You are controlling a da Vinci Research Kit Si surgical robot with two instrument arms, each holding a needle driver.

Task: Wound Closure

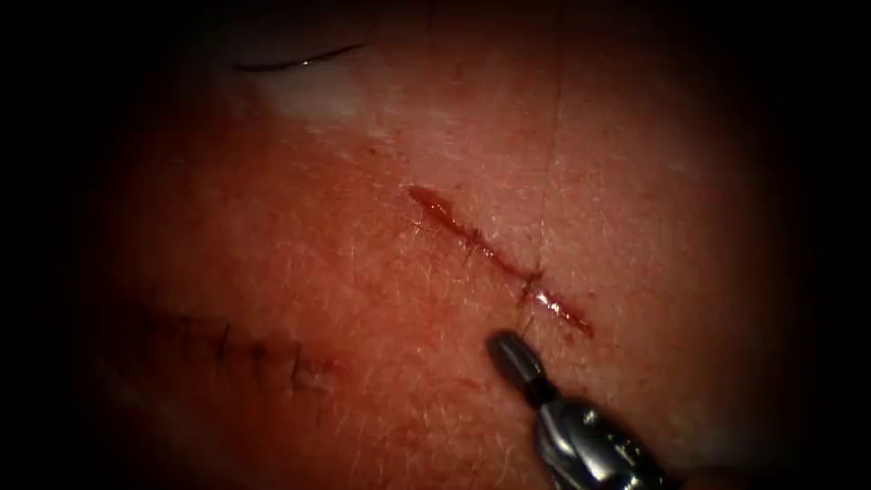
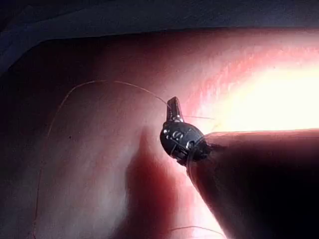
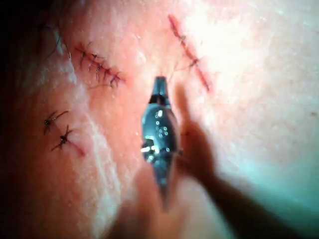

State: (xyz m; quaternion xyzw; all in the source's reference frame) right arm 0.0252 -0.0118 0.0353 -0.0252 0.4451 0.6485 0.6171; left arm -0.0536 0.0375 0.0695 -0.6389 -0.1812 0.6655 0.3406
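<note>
Closest to my endoscope sits the right pincer [image 1: 515, 354], jaws closed and holding nothing, its tip just below the cut [image 1: 497, 257] in the tissue [image 1: 318, 272]. Stitches [image 1: 528, 283] cross the cut, and a thread [image 1: 552, 145] rises from it toward the top. My left pincer [image 2: 174, 107] has its jaws closed on the thread [image 2: 99, 82]. An older sutured wound [image 1: 263, 349] lies left. I can make out the needle at the top left.
</note>
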